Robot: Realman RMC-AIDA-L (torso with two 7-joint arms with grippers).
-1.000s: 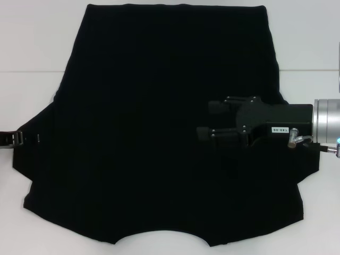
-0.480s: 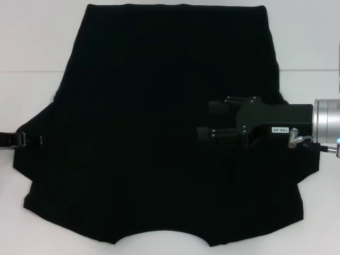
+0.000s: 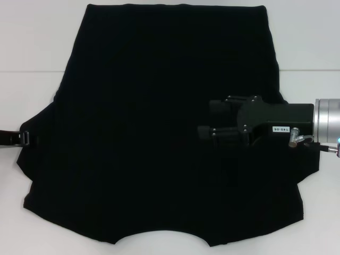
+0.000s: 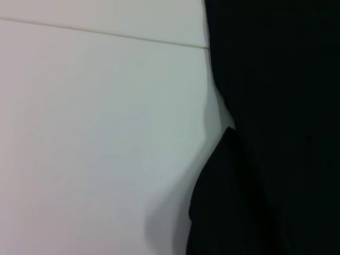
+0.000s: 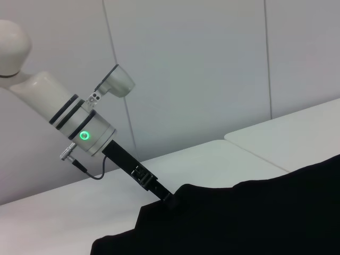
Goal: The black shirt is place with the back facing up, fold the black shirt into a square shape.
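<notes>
The black shirt (image 3: 159, 133) lies spread flat on the white table (image 3: 32, 53), plain side up, with no lettering showing. My left gripper (image 3: 25, 138) is low at the tip of the shirt's left sleeve and touches its edge. The right wrist view shows that same left gripper (image 5: 169, 201) from afar, meeting the black shirt (image 5: 255, 218). My right gripper (image 3: 208, 119) hovers open over the shirt's right half, its fingers pointing left with nothing between them. The left wrist view shows only the shirt's edge (image 4: 276, 133) against the table.
The white table (image 4: 95, 133) has a seam line across it behind the shirt's middle. The shirt's neck cut-out (image 3: 162, 239) is at the near edge. A pale wall (image 5: 202, 69) stands behind the table.
My left gripper has crept a little to the right onto the sleeve tip, and the sleeve's outer edge has shifted slightly inward. The right gripper has barely moved.
</notes>
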